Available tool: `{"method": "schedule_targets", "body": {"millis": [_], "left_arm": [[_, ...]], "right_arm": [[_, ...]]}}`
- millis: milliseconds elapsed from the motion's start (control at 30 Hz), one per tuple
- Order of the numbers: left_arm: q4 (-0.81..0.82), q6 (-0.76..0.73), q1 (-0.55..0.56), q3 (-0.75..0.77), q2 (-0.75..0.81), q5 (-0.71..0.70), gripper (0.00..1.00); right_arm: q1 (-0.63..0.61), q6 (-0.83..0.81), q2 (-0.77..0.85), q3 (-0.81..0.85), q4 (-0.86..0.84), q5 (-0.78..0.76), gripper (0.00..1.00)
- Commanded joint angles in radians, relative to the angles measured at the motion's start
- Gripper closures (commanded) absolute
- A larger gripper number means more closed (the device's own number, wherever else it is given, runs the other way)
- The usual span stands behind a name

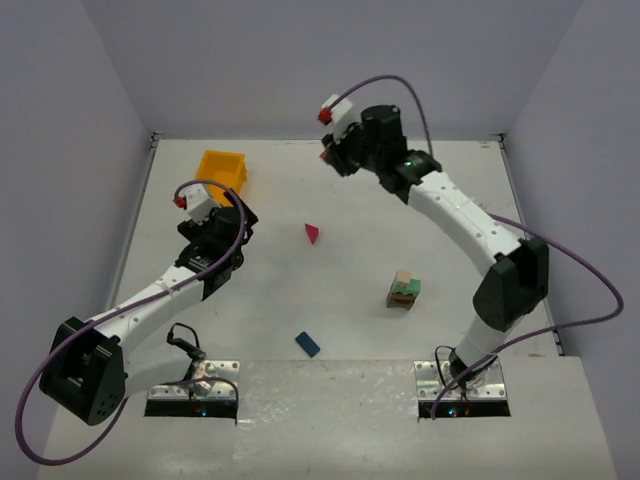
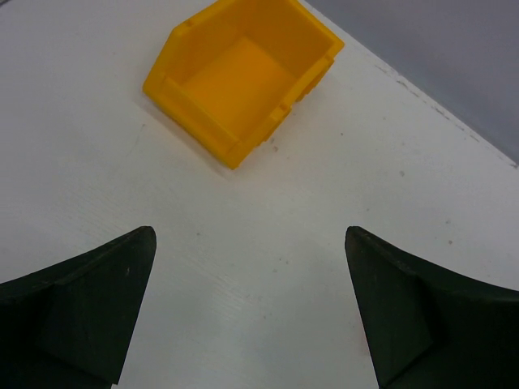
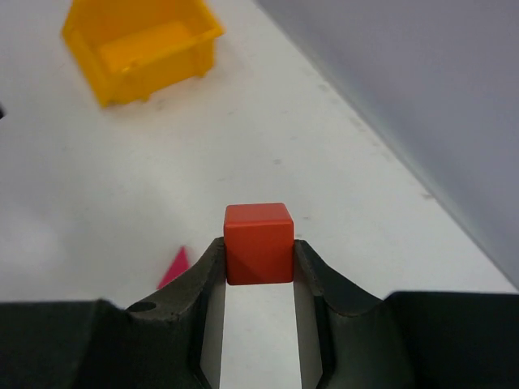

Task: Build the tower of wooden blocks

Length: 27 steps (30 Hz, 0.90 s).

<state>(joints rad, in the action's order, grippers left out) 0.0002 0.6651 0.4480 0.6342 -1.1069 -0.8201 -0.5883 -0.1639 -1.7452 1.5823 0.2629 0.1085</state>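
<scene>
My right gripper (image 3: 259, 251) is shut on a red cube (image 3: 258, 231), held by its tips above the white table; in the top view this gripper (image 1: 333, 152) hangs near the back wall. A magenta prism (image 1: 313, 233) lies mid-table and shows beside the right fingers (image 3: 174, 267). The tower (image 1: 404, 290) stands at the right, with a brown base, a green block and a cream block on top. A blue brick (image 1: 307, 344) lies near the front. My left gripper (image 2: 250, 235) is open over bare table, nothing between its fingers, and sits just in front of the bin (image 1: 220, 208).
A yellow-orange bin (image 1: 222, 168) stands at the back left; it looks empty in the left wrist view (image 2: 239, 77) and also shows in the right wrist view (image 3: 138, 44). Grey walls enclose the table on three sides.
</scene>
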Motion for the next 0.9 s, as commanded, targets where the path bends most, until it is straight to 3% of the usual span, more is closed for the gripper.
{"method": "schedule_targets", "body": {"millis": [0, 267, 433, 633, 867], "left_arm": [[-0.04, 0.02, -0.003, 0.055, -0.026, -0.09, 0.0], [-0.018, -0.045, -0.002, 0.083, -0.107, -0.034, 0.0], [-0.059, -0.049, -0.002, 0.157, -0.189, -0.019, 0.0], [-0.161, -0.048, 0.0, 0.265, -0.26, -0.033, 0.0], [-0.198, -0.04, 0.001, 0.256, -0.209, -0.041, 0.0]], "right_arm": [[0.174, -0.088, 0.142, 0.025, 0.08, 0.034, 0.94], [0.483, -0.378, 0.329, -0.195, 0.176, -0.01, 0.94], [0.522, -0.495, 0.436, -0.392, 0.217, -0.04, 0.94], [0.524, -0.525, 0.576, -0.491, 0.408, 0.11, 0.94], [0.524, -0.569, 0.657, -0.543, 0.552, 0.256, 0.92]]}}
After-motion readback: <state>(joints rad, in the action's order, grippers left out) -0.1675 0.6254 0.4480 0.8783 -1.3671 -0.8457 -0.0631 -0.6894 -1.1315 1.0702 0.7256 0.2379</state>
